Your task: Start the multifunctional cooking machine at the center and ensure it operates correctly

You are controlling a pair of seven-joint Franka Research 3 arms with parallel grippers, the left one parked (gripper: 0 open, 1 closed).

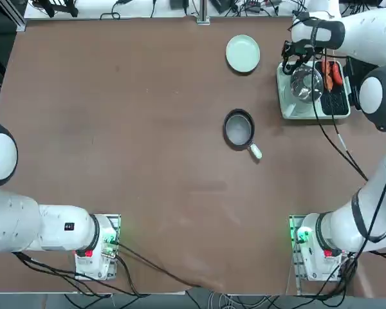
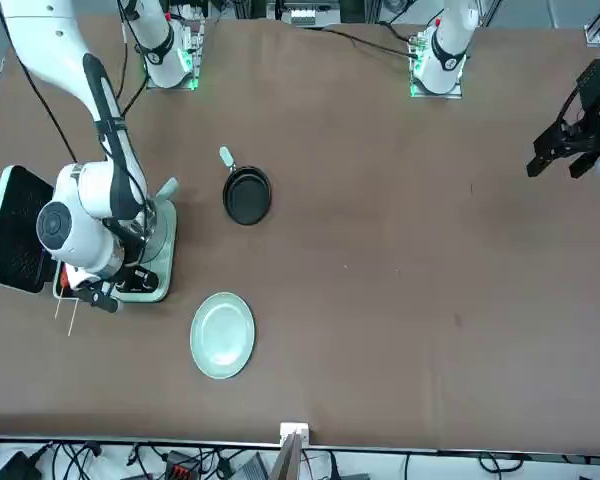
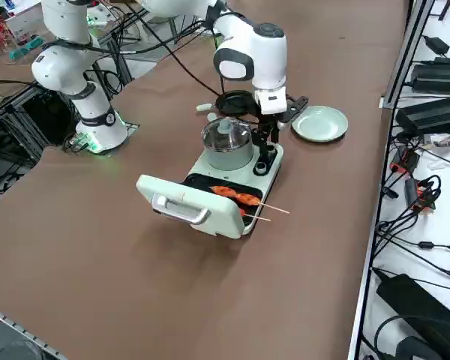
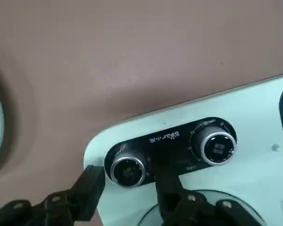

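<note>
The multifunctional cooking machine [image 1: 291, 108] is a pale mint-green appliance at the table's far right, with a shiny glass-lidded pot [image 1: 306, 84] and a black grill plate [image 1: 335, 100] bearing orange skewers [image 3: 236, 196]. Its hinged lid [image 3: 186, 208] lies folded open. My right gripper [image 4: 127, 178] hangs over the machine's control end [image 3: 268, 154]. In the right wrist view two silver knobs show on a black panel. My fingers [image 4: 88, 187] straddle one knob [image 4: 127, 169] with narrow gaps on both sides, so the gripper is open. The other knob [image 4: 218, 145] stands free.
A small black frying pan [image 1: 238, 128] with a white handle lies near the table's middle. A round pale green plate [image 1: 242, 53] sits toward the far edge, left of the machine. My right arm's cables trail back toward the robot.
</note>
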